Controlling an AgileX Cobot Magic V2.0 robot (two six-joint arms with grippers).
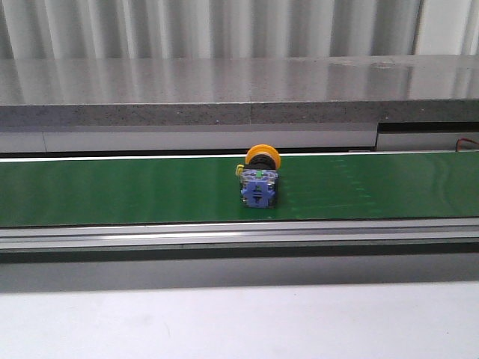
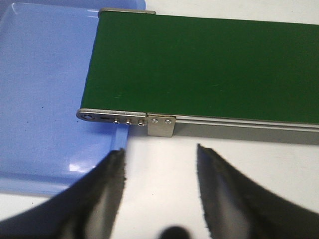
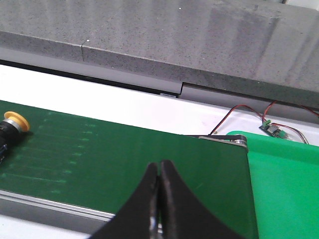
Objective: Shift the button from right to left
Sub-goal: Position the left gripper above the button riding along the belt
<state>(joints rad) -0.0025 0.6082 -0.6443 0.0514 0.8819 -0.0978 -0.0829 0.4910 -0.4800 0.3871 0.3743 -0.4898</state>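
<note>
The button (image 1: 259, 179) lies on its side on the green conveyor belt (image 1: 112, 191), roughly mid-belt in the front view, yellow-orange cap pointing away toward the grey ledge (image 1: 224, 90), blue-and-clear contact block facing the camera, green spot on top. Left claw (image 2: 159, 191) hangs spread wide with nothing in it, over the white surface (image 2: 164, 169) just off the belt's end, beside a blue tray (image 2: 40, 89) at that end. Right claw (image 3: 159, 199) is pinched closed, tips touching, empty, above the belt's other end next to a green tray (image 3: 284, 184); the button's cap shows at the belt's far side from it.
</note>
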